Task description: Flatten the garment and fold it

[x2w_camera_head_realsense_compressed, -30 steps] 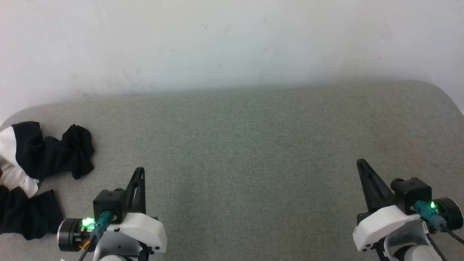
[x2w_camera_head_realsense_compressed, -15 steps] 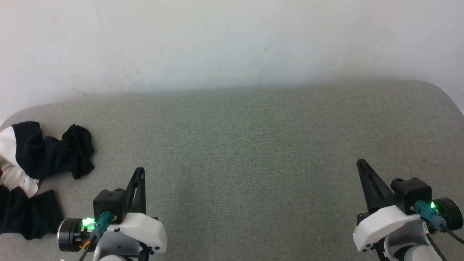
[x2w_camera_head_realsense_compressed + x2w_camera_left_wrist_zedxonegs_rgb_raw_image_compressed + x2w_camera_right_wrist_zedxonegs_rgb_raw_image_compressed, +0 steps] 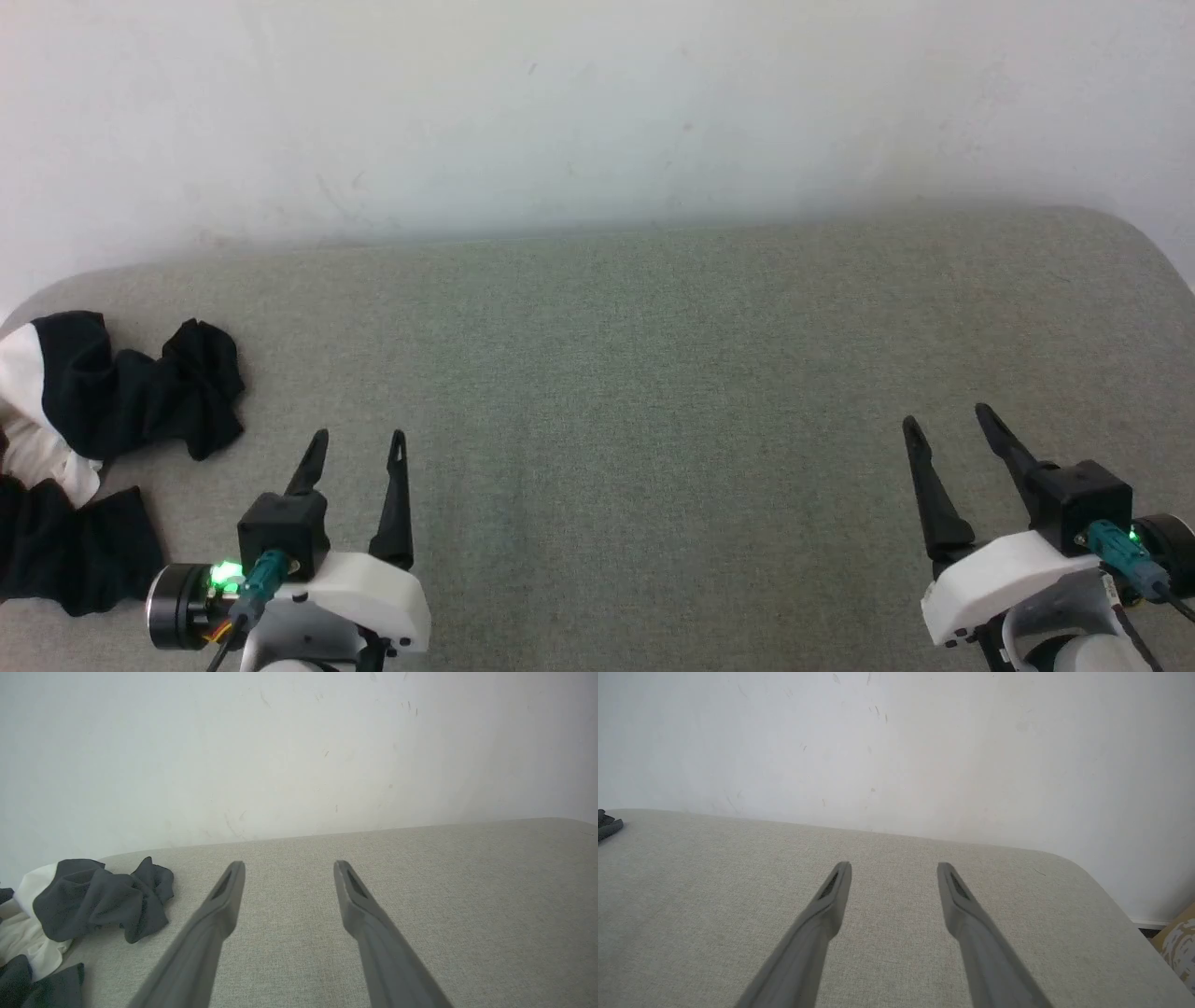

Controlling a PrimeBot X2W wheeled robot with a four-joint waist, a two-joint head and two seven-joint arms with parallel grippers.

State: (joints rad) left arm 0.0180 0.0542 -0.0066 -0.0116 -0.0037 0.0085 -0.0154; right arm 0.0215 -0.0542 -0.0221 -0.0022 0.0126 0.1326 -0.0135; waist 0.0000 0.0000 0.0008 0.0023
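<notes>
The garment (image 3: 121, 401) lay crumpled at the far left edge of the grey bench (image 3: 653, 373), black sleeves bunched over a patch of white body, part of it running off the head view's left side. The left gripper (image 3: 360, 437) hung low over the bench just right of that heap, near it but not touching, its jaws spread wide and empty. The right gripper (image 3: 944, 416) sat well apart on the other side, jaws likewise spread with nothing between them. By my reading the task stood at its very start — nothing flattened, no fold made. The next move likely called for the left arm to reach across to the heap, pinch a ridge of cloth and draw it toward the middle of the bench — where both arms could spread it.
</notes>
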